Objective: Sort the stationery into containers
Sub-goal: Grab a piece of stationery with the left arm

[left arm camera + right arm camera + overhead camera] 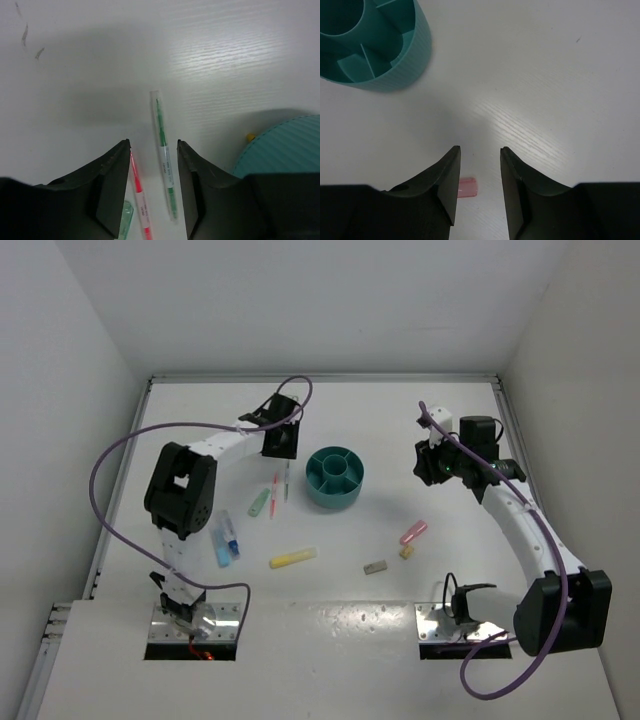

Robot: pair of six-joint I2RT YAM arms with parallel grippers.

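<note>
The round teal organiser (335,478) stands mid-table. It also shows in the left wrist view (287,147) and the right wrist view (405,70), where its compartments look empty. The green pen (287,480) and the pink pen (274,496) lie left of it, with the mint marker (259,502) beside them. My left gripper (283,452) hovers open over the far ends of the pens. In the left wrist view (154,145) the green pen (164,155) lies between the fingers, and the pink pen (139,195) runs along the left finger. My right gripper (426,466) is open and empty, right of the organiser. In the right wrist view (480,150) the pink marker (468,187) shows below it.
Blue markers (225,540) lie at the left and a yellow marker (293,558) at the front middle. A pink marker (413,532), a tan block (406,552) and a grey block (375,567) lie front right. A small yellow bit (250,136) shows at the organiser's edge.
</note>
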